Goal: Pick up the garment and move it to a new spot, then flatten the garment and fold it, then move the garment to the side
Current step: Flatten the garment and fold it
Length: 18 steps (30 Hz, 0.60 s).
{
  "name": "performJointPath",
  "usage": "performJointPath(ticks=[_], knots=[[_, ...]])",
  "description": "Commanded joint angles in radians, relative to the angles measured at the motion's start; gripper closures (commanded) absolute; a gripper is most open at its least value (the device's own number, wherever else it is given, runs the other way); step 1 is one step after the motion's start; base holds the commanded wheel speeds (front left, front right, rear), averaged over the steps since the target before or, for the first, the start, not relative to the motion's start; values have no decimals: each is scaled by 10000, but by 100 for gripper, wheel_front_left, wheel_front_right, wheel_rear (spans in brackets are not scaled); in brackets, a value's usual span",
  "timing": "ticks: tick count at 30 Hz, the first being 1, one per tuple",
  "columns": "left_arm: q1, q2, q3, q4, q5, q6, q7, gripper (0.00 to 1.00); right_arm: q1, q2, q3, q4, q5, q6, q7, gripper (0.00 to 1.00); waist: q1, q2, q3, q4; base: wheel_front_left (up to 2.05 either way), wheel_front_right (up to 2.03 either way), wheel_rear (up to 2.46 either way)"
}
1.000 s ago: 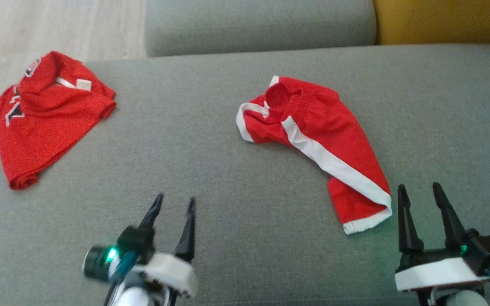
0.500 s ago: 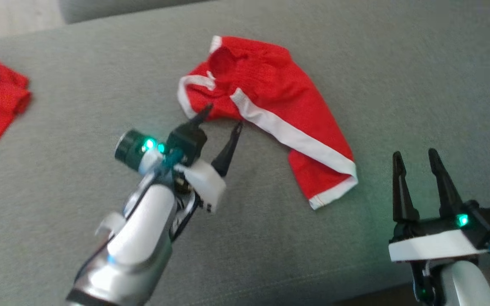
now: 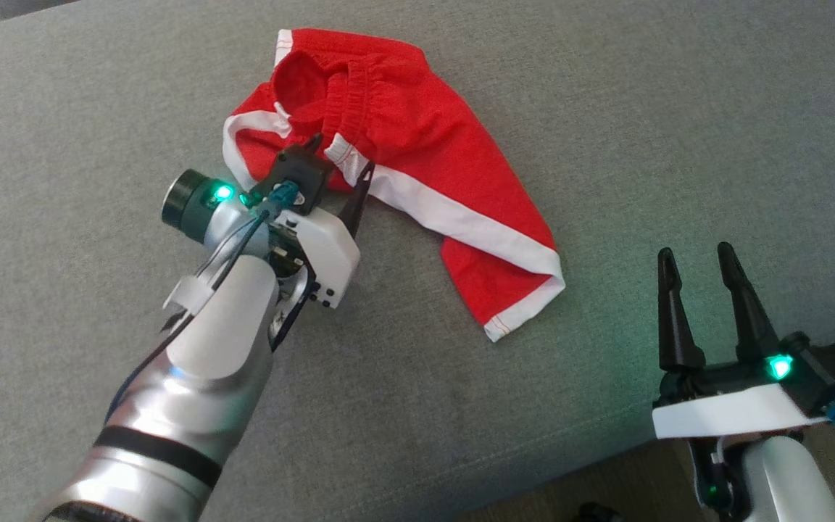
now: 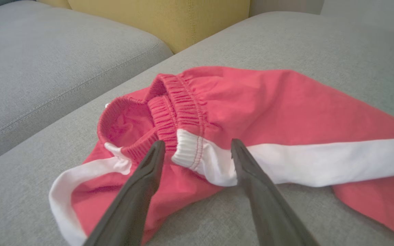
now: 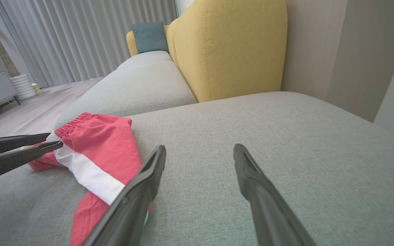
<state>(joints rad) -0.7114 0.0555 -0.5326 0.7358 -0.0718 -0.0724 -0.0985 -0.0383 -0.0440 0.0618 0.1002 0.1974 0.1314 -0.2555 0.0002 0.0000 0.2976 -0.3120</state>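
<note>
Left gripper [image 3: 338, 163], wide open and empty, has been brought to the shorts' [image 3: 417, 152] waistband, so pickup is judged imminent

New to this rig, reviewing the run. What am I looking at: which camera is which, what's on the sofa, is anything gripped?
It is a wheeled robot with two arms, each ending in a gripper with two long dark fingers. The wide picture comes from a camera on its head, looking down at a grey sofa cushion. The other two come from cameras on the wrists, each looking along that gripper's own fingers.

On the cushion lies a pair of red shorts with a white side stripe and an elastic waistband, crumpled rather than flat.

The left gripper reaches to the waistband end, its open fingers straddling the white stripe's end, not closed on it. The right gripper waits open near the cushion's front edge. Nothing is held yet. A yellow backrest stands behind.
</note>
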Motion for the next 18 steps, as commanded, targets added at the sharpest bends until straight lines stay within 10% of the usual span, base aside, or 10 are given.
performJointPath(ticks=[1,3,5,8,18], knots=[[-505,127,334,-165,41,116,15,0,-297,-62,265,-336,84,-7,-63,0,-2,0,9,-33,0,0,0],[-599,124,319,39,28,144,1,0,-290,-62,296,-339,117,-7,-63,0,-2,0,8,-68,0,0,0],[-669,118,261,219,9,106,10,55,-278,-62,312,-345,144,-7,-63,0,-2,0,3,-81,0,0,0],[-724,95,100,399,-28,-4,-29,95,-256,-62,303,-344,174,-7,-63,0,-2,0,-16,-65,0,0,0],[-1017,11,-460,791,-42,-75,-172,100,-273,-62,374,-316,177,-7,-63,0,-2,0,-88,-57,0,0,0]])
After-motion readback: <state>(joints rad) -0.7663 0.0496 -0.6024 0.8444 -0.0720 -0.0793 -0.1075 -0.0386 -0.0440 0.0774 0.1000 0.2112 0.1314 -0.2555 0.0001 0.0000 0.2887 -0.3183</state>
